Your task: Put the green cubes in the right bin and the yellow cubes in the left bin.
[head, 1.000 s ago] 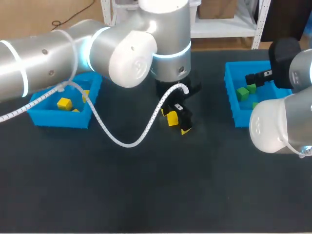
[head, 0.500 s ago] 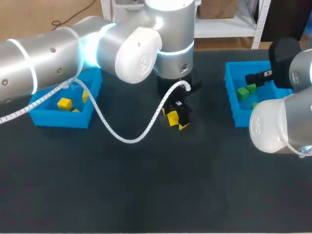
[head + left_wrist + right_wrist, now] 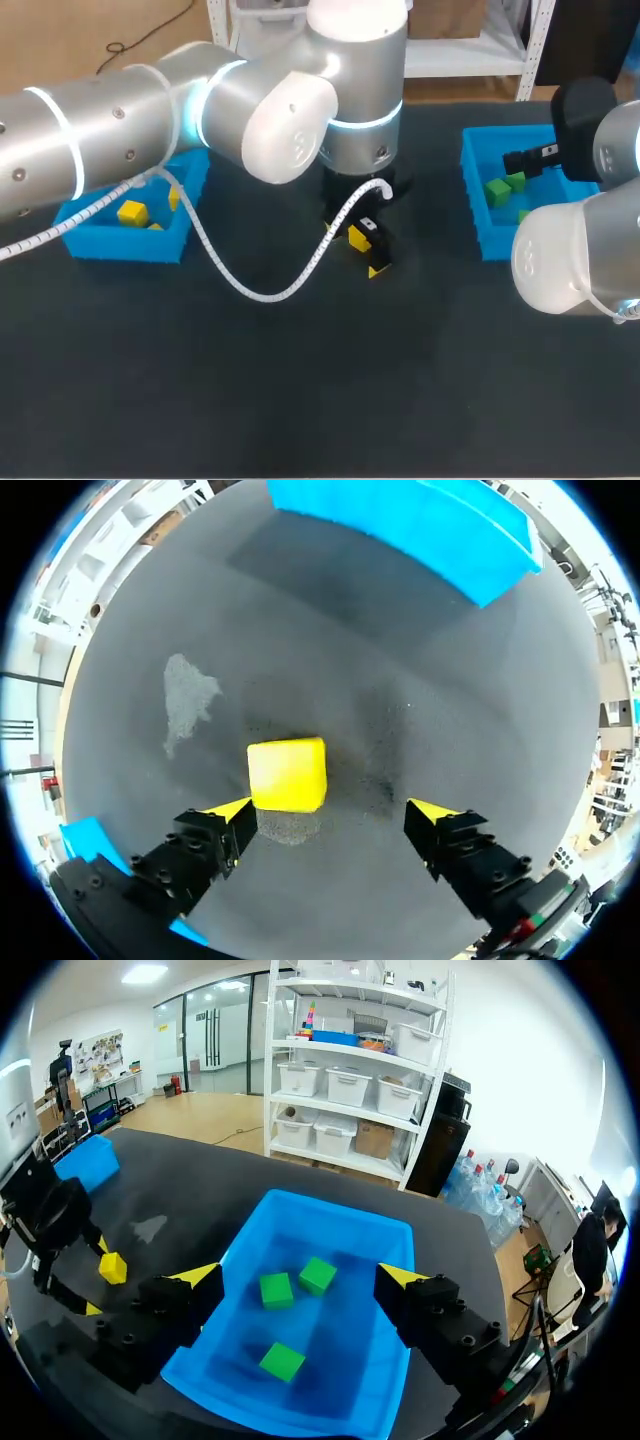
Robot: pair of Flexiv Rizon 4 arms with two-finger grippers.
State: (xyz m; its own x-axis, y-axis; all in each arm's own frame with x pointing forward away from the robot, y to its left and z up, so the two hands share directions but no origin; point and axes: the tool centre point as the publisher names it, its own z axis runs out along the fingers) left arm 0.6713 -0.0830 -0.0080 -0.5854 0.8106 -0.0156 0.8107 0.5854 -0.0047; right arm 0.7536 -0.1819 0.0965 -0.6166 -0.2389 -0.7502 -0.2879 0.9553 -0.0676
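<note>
One yellow cube [image 3: 357, 238] is sitting loose near the middle of the table [image 3: 300, 400], and the left gripper [image 3: 330, 815] is hanging right over it. Are you seeing that?

I am. Are its fingers [image 3: 215, 830] spreading or pinching?

Standing spread wide, gripping nothing. Through the left wrist camera the cube is lying off-centre. Taking the gap's middle as the dial and twelve as straight ahead of the fingers, it is sitting at about ten o'clock. It is just beside one finger, maybe touching it, and well apart from the other.

So the closing is going to be lopsided?

I'm guessing so. That near finger could be nudging the cube before the far one is arriving.

And where is it going afterwards?

From the cube, the left bin [image 3: 120, 248] is lying at nine o'clock, with yellow cubes [image 3: 132, 212] in it. The right gripper [image 3: 298, 1275] is hovering, spread, over the right bin [image 3: 330, 1205] at about two o'clock, with green cubes [image 3: 275, 1288] inside. So the left arm is the nearer one.
</note>
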